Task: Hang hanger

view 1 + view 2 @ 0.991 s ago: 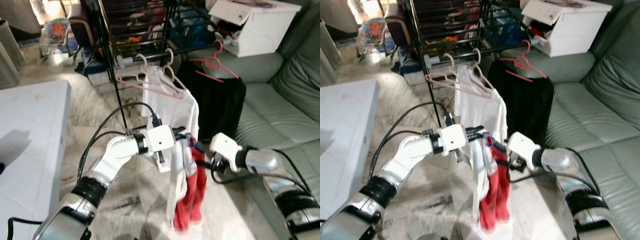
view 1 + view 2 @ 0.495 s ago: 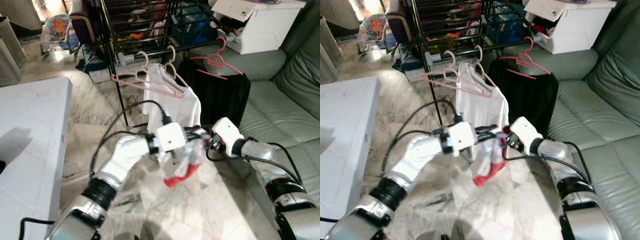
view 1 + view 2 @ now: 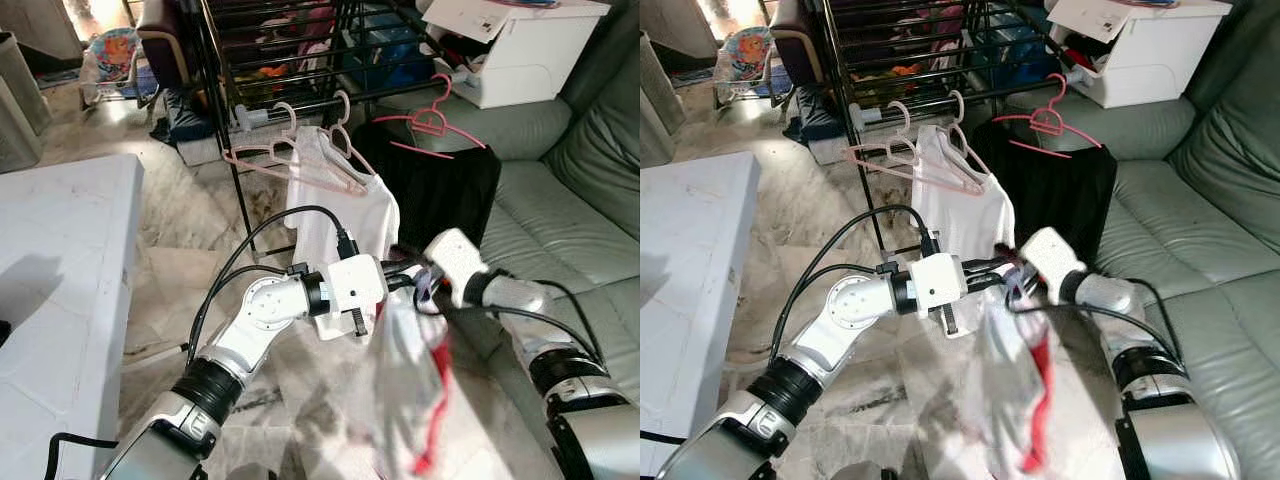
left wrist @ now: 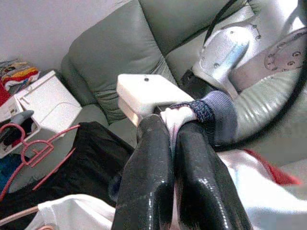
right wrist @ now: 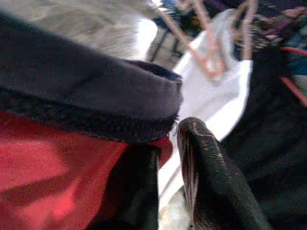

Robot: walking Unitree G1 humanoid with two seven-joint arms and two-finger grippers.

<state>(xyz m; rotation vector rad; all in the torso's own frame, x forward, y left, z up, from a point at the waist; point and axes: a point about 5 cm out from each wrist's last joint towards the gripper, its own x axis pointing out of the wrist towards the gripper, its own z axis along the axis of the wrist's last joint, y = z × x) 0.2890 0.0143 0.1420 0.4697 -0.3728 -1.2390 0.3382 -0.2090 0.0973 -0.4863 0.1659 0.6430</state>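
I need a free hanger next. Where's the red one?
The red hanger hangs on the rack, right of the white shirt, above the black garment beside the sofa.

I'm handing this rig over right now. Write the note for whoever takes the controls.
Left claw: shut on the red-and-white garment at its navy collar.
Right claw: pinching the same collar from the other side.
The garment hangs between the two claws, in front of the drying rack.
Rack already holds a white shirt on a pink hanger and a black garment on a red hanger.
Left: the held garment is not yet on the rack.
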